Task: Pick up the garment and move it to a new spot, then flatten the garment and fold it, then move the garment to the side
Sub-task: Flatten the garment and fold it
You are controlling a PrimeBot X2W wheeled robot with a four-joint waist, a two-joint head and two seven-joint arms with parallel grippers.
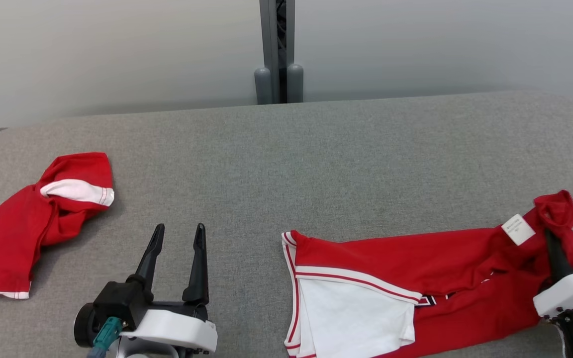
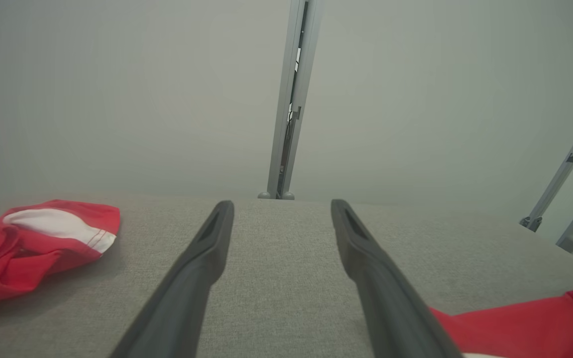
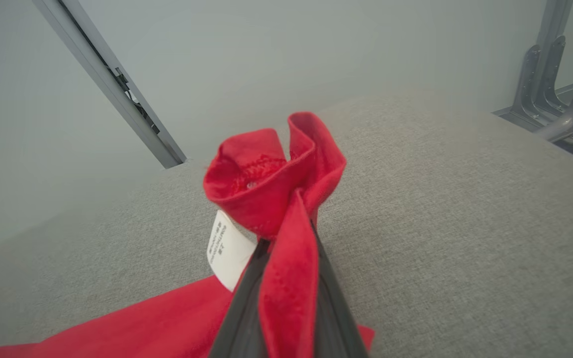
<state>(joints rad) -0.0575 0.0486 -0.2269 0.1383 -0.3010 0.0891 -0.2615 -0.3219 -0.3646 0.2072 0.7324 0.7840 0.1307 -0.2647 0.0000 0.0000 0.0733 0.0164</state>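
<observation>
The garment (image 1: pixel 416 271) is red with white panels and striped trim. It lies stretched out along the table's front right. A white label (image 1: pixel 518 229) shows near its right end. My right gripper (image 1: pixel 551 243) is shut on that end, and the bunched red cloth (image 3: pixel 266 179) stands up between and above its fingers, with the label (image 3: pixel 224 248) beside them. My left gripper (image 1: pixel 179 228) is open and holds nothing, well above the grey table to the left of the garment. Between its fingers (image 2: pixel 202 258) lies bare table, and the garment's edge (image 2: pixel 515 323) shows at the lower right.
A second red and white garment (image 1: pixel 33 223) lies crumpled at the table's left edge, also seen as a crumpled heap (image 2: pixel 43 243) in the left wrist view. The grey fabric table (image 1: pixel 286 159) has rounded far corners. A grey post (image 1: pixel 277 49) stands behind it against a pale wall.
</observation>
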